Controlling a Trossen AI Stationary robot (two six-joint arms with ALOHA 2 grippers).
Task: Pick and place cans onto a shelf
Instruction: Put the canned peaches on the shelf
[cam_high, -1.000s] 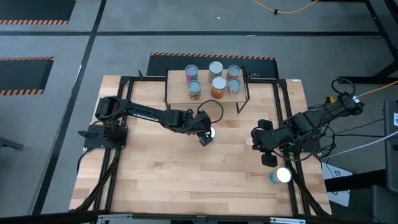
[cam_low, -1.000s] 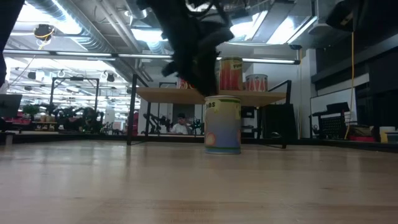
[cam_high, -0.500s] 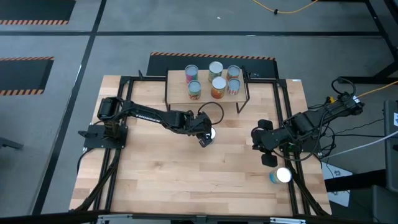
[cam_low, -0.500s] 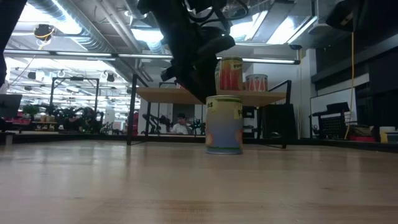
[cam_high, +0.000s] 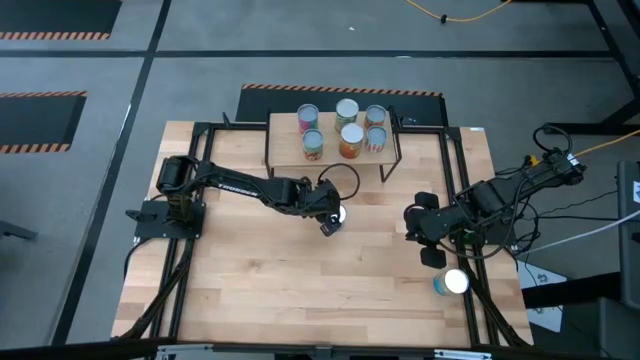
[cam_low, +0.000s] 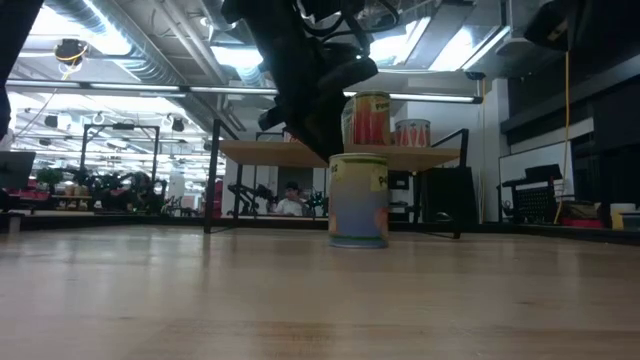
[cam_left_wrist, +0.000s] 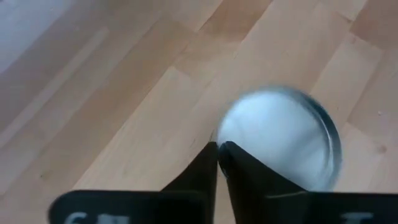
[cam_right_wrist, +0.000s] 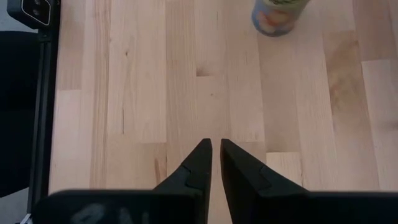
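- The left gripper (cam_high: 329, 222) hung at mid-table over a loose can (cam_high: 338, 213), its fingers (cam_left_wrist: 239, 171) drawn nearly together with the tips beside the can's silver top, not around its body.
- In the left wrist view the can (cam_left_wrist: 280, 140) sat off to one side of the fingers; nothing was caught between them.
- The low view showed that can (cam_low: 358, 200) standing upright on the table (cam_low: 300, 300), in front of the shelf (cam_low: 340, 152).
- Six cans (cam_high: 345, 128) already stood on the shelf (cam_high: 285, 152), clustered together.
- One more can (cam_high: 452, 282) stood near the table's (cam_high: 250, 290) right edge, just beside the right gripper (cam_high: 430, 252).
- The right gripper (cam_right_wrist: 215, 155) waited there, fingers narrow and empty, pointed at bare wood.
- Risk: a lift from this pose would likely come up empty, since the fingers had closed beside the can instead of on it.
- Risk: the closed tips touching or near the rim could push the can over or roll it if the arm moved sideways.
- Risk: the shelf was crowded, so setting another can down could knock a neighbour off the board.
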